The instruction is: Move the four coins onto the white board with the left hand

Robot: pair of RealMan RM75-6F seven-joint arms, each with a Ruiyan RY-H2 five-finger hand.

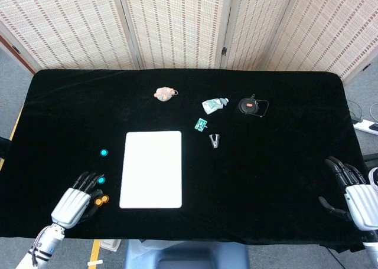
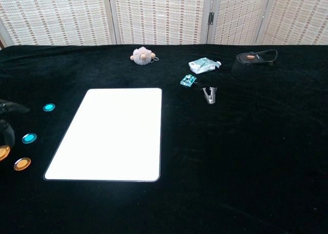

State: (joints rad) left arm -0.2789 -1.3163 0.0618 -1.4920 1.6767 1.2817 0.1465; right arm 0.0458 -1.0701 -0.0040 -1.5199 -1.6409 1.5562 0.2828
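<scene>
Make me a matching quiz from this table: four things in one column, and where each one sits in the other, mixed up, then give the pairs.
Things
1. white board
2. fuzzy toy
3. left hand
4. right hand

Places
A. at the near right edge of the table
B. far side of the table, beyond the board
C. near left corner, beside the coins
D. flat on the cloth, just right of the coins

Pairs: 1-D, 2-B, 3-C, 4-A

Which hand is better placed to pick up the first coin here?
Left. The left hand sits at the coins, its fingers by the orange coins and the teal coin. The right hand is at the near right table edge.
</scene>
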